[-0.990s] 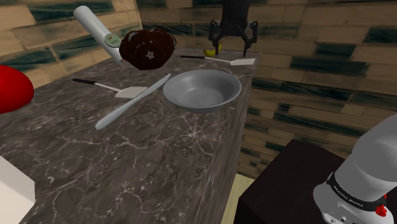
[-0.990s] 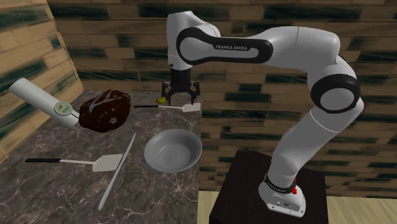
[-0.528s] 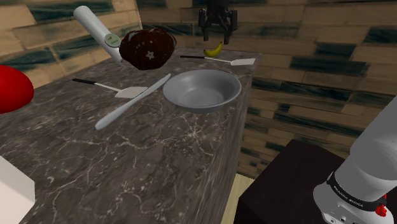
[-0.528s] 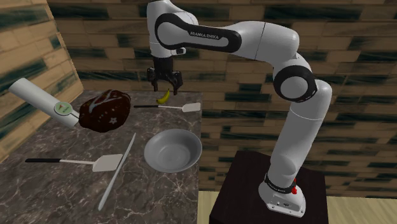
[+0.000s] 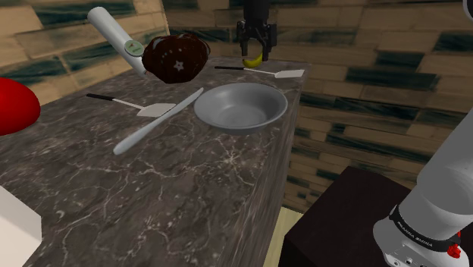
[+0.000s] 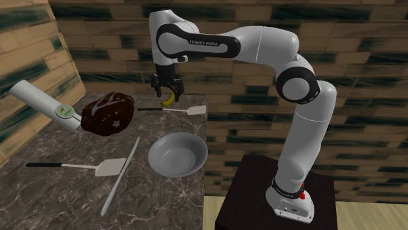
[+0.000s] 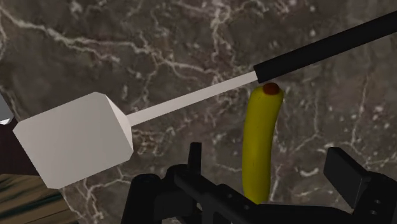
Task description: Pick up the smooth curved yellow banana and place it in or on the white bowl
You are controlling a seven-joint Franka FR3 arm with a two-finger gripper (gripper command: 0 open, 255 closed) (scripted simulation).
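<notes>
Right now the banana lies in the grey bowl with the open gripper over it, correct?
No. The banana lies on the marble counter by the spatula, not in the grey bowl; the wrist view shows it. The open gripper is over it.

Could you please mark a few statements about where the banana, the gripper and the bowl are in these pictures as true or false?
1. The gripper is open, with one finger on each side of the banana and neither touching it. True.
2. The banana lies in the grey bowl. False: it lies on the marble counter, its tip close to a spatula.
3. That spatula has a black handle and a pale blade. True.
4. The grey bowl stands on the floor beside the robot's stand. False: it stands on the marble counter, near the counter's edge.
</notes>
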